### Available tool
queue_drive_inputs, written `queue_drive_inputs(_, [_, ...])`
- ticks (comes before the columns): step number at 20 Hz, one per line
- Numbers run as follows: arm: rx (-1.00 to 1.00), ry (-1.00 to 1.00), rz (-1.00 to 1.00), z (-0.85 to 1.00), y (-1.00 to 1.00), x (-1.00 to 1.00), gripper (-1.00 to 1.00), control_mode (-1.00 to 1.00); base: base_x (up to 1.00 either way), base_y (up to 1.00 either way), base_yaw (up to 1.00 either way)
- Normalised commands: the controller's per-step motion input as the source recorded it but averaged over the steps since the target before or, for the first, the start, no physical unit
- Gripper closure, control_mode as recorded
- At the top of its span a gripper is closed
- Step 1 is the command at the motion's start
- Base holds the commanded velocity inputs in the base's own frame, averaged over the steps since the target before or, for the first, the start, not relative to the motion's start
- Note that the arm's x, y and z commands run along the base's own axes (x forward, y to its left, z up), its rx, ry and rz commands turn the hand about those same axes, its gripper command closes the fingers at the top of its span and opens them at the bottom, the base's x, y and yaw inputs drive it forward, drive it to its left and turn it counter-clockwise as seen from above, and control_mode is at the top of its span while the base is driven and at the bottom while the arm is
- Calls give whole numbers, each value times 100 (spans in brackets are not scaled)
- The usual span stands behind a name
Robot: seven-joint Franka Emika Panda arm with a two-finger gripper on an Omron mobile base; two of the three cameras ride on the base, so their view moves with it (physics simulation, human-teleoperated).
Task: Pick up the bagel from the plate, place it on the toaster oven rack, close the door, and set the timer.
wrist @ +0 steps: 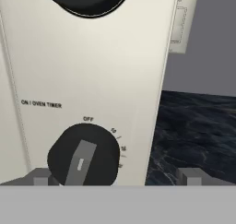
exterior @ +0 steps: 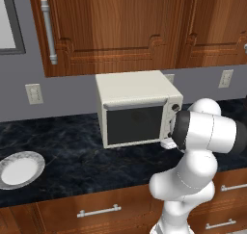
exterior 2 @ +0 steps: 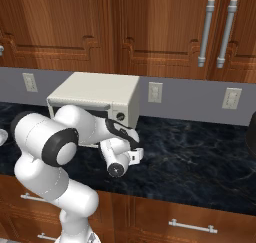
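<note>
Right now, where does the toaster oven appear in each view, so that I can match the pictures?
Left base view: the toaster oven stands at centre on the dark counter, door shut, with the arm at its right.
Right base view: it is left of centre, partly behind the arm.
Hand view: its cream front panel is close up, timer knob low.
Shared landmark: the wall outlet behind its right side.

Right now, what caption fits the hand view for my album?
Open gripper faces the toaster oven timer knob.

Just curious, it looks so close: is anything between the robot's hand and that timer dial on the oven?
Nothing visible. The open hand sits right before the timer dial on the toaster oven, fingertips either side.
</note>
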Motion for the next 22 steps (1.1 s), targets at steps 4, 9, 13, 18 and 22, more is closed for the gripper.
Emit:
queue_drive_inputs(4, [0,0,-1,10,-52,0,-100,-100,0,0,0])
queue_drive_inputs(9, [0,0,-2,31,-49,0,-100,-100,0,0,0])
queue_drive_inputs(13, [0,0,-4,58,-21,0,-100,-100,0,0,0])
queue_drive_inputs(18, [0,0,-7,69,-1,1,-100,-100,0,0,0])
queue_drive_inputs(22, [0,0,-6,70,0,6,-100,-100,0,0,0])
